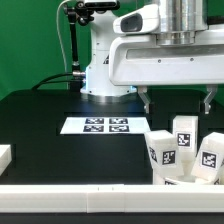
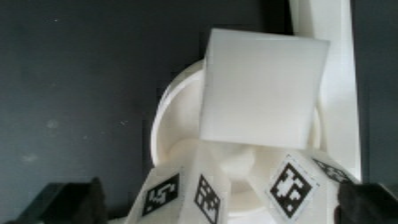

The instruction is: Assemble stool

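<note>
The stool parts are piled at the exterior view's lower right. Three chunky white legs with black-and-white tags stand there: one on the left (image 1: 162,150), one in the middle (image 1: 183,133) and one on the right (image 1: 210,153). They hide most of the round seat disc (image 2: 171,125), which shows behind a leg in the wrist view. My gripper (image 1: 176,105) hangs just above the pile, open and empty, its dark fingers (image 1: 143,100) wide apart. In the wrist view one leg (image 2: 263,90) points up at the camera, with the other two legs' tags between the open fingers (image 2: 71,205).
The marker board (image 1: 105,125) lies flat mid-table. A plain white block (image 1: 5,155) sits at the exterior view's left edge. A white rail (image 1: 100,200) runs along the front. A white wall (image 2: 331,25) borders the parts. The robot base (image 1: 100,70) stands behind.
</note>
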Robot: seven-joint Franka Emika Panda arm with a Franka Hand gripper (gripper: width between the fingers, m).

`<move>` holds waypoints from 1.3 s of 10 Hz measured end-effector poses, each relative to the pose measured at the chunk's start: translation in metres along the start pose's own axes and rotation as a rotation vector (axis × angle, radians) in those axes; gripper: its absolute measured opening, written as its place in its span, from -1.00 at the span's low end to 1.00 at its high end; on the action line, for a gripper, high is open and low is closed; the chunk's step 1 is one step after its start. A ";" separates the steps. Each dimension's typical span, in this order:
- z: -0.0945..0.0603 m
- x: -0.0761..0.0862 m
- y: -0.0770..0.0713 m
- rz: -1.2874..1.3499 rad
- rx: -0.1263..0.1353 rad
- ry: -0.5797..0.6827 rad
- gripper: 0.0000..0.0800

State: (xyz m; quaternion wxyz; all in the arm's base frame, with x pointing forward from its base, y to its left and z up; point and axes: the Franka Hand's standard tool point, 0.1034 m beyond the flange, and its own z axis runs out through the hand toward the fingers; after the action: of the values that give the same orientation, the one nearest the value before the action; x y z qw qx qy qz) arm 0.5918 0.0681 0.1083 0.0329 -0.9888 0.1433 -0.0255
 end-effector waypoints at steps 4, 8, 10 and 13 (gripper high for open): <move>0.022 -0.007 -0.012 0.144 0.000 0.053 0.62; 0.027 -0.012 -0.019 0.134 -0.003 0.050 0.62; 0.026 -0.008 -0.014 0.128 -0.004 0.053 0.34; 0.026 -0.005 -0.008 0.103 -0.006 0.059 -0.17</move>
State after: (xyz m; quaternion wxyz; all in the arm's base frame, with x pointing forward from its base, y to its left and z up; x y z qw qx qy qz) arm 0.5904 0.0785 0.0831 0.0271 -0.9790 0.1950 -0.0525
